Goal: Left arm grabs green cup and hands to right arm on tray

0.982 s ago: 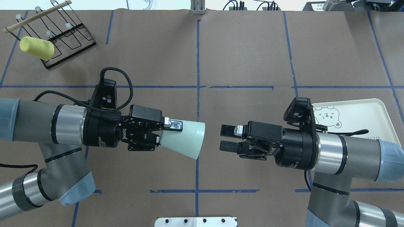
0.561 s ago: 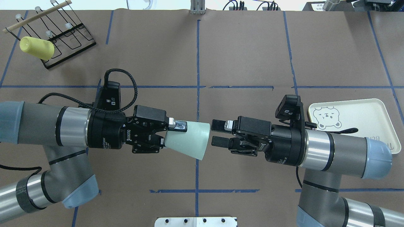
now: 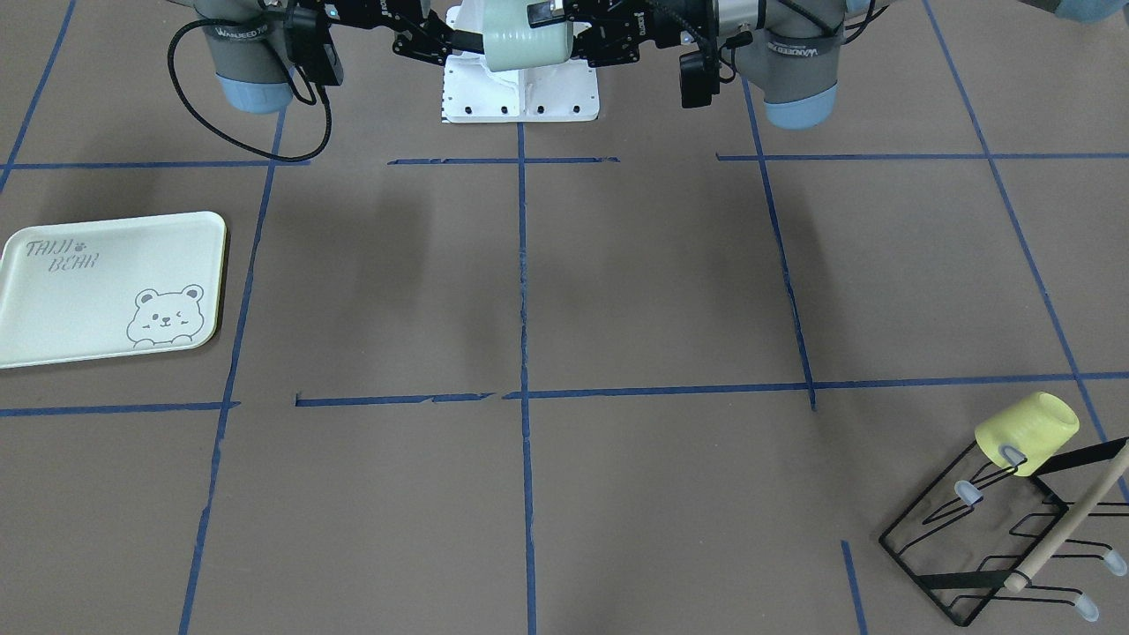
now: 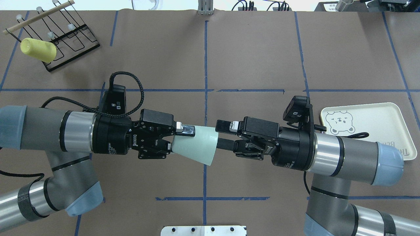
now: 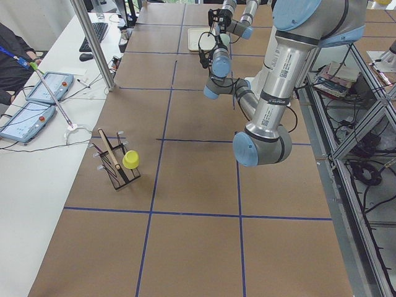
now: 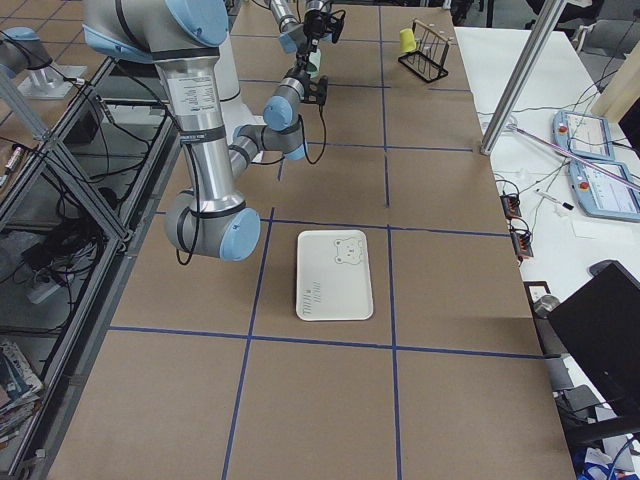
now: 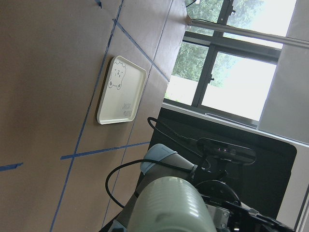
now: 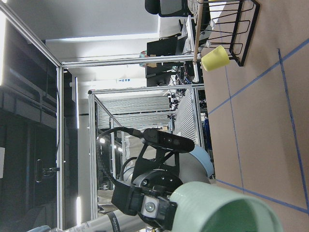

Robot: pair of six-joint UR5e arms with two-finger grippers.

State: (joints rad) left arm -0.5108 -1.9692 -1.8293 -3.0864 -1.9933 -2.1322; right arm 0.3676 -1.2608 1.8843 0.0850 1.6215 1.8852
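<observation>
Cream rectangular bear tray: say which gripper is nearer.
Right. The right gripper is at the mint-green plastic cup, mouth end, nearer the tray; the left gripper holds its base, farther off.

The table covering (image 4: 256,49) is matt brown paper, lightly creased, marked with blue tape (image 4: 205,59). The green cup (image 4: 195,146) is smooth plastic with a satin finish and fine ribbing on part of its wall. The left arm (image 4: 42,129) and right arm (image 4: 354,154) have brushed metal tubes and smooth pale blue plastic caps. The tray (image 3: 88,300) is smooth cream plastic, low sheen, grey print. The rack (image 3: 961,580) is black coated wire with a bare wooden dowel (image 3: 1072,519). The yellow cup (image 3: 1028,432) is matt plastic.
</observation>
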